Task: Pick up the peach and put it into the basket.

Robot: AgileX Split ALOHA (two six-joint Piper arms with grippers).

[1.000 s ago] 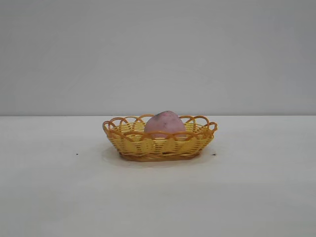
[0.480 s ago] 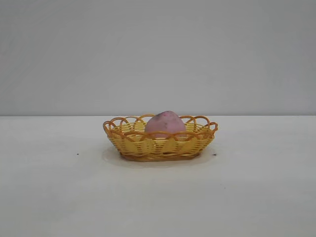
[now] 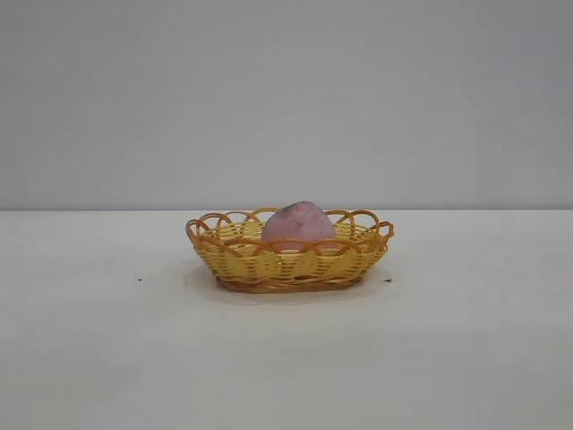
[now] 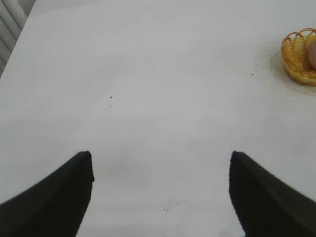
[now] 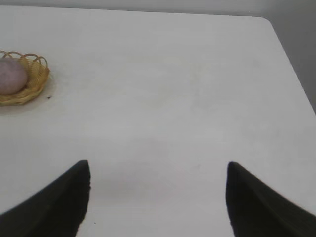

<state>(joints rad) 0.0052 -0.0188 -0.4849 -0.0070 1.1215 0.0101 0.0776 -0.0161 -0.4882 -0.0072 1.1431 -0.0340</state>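
Observation:
The dull pink peach (image 3: 300,224) lies inside the yellow-orange wicker basket (image 3: 269,262) at the middle of the white table. Both also show in the right wrist view, the peach (image 5: 11,76) in the basket (image 5: 37,79), far from that gripper. The left wrist view shows part of the basket (image 4: 296,57) with a sliver of the peach (image 4: 313,52) at the frame edge. My left gripper (image 4: 160,160) is open and empty over bare table, far from the basket. My right gripper (image 5: 158,168) is open and empty over bare table too. Neither arm shows in the exterior view.
The white table (image 3: 448,358) runs wide around the basket. Its rounded far corner (image 5: 266,22) shows in the right wrist view. A table edge with a ribbed white object (image 4: 10,22) beyond it shows in the left wrist view.

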